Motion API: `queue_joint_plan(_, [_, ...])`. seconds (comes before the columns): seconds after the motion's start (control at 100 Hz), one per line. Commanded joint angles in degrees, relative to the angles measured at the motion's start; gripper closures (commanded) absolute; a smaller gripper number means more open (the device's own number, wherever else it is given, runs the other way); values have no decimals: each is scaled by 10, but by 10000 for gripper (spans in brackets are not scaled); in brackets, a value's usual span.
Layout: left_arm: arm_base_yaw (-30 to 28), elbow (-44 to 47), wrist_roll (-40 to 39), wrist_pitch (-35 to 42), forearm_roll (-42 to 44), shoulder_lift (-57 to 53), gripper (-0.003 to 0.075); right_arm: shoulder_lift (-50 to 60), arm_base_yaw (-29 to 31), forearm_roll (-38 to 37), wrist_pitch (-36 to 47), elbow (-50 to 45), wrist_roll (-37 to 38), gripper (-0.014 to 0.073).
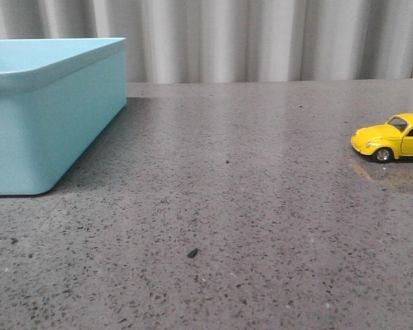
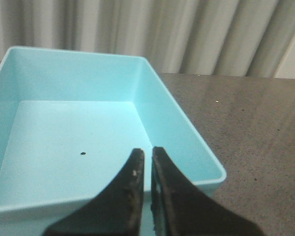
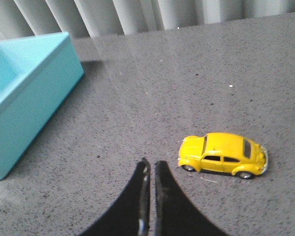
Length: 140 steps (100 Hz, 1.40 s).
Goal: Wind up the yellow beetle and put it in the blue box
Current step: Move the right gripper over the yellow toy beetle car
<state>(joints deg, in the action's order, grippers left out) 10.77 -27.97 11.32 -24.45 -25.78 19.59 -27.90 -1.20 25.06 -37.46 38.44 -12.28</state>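
Yellow beetle (image 1: 394,137) on speckled grey table (image 1: 227,227) — blue box (image 1: 48,110) well apart, grey curtain (image 1: 261,38), both grippers closed.

Soft, even light falls from overhead. The blue box (image 1: 48,117) casts a faint shadow on the worktop (image 1: 247,206) along its right wall, and the stone shows a dull sheen beneath the yellow beetle (image 1: 393,137). Both wrist views look slightly soft, the dark pincer fingers (image 3: 137,196) blurred.
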Motion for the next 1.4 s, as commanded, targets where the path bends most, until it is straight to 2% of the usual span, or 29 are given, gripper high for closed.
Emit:
queue_joint_plan(0.0, [23,-44,11,34,-6,20,690,-60,4,-25,-14,75,-4,621])
queue_joint_plan(0.08, [35,-56,12,29,-6,27,591,-105,4,-38,-44,128,-4,552])
queue_joint_plan(0.18, [48,-60,12,20,-6,35,475,-164,4,-43,-83,182,-4,404])
queue_joint_plan(0.3, [51,-60,12,9,-6,38,458,-242,2,-50,-157,244,-4,274])
queue_joint_plan(0.43, [51,-60,12,7,-6,38,458,-340,1,-73,-269,314,11,266])
queue_joint_plan(0.55, [51,-60,13,-2,-6,38,458,-407,1,-76,-339,358,34,266])
queue_joint_plan(0.75, [62,-60,13,-5,10,38,458,-479,1,-97,-347,377,38,267])
queue_joint_plan(0.85, [66,-60,13,-5,16,38,458,-496,1,-112,-346,377,38,305])
queue_joint_plan(1.11, [67,-60,13,-5,16,38,460,-503,1,-115,-318,377,38,656])
queue_joint_plan(1.39, [67,-60,13,-5,16,38,461,-513,1,-115,-288,377,38,644])
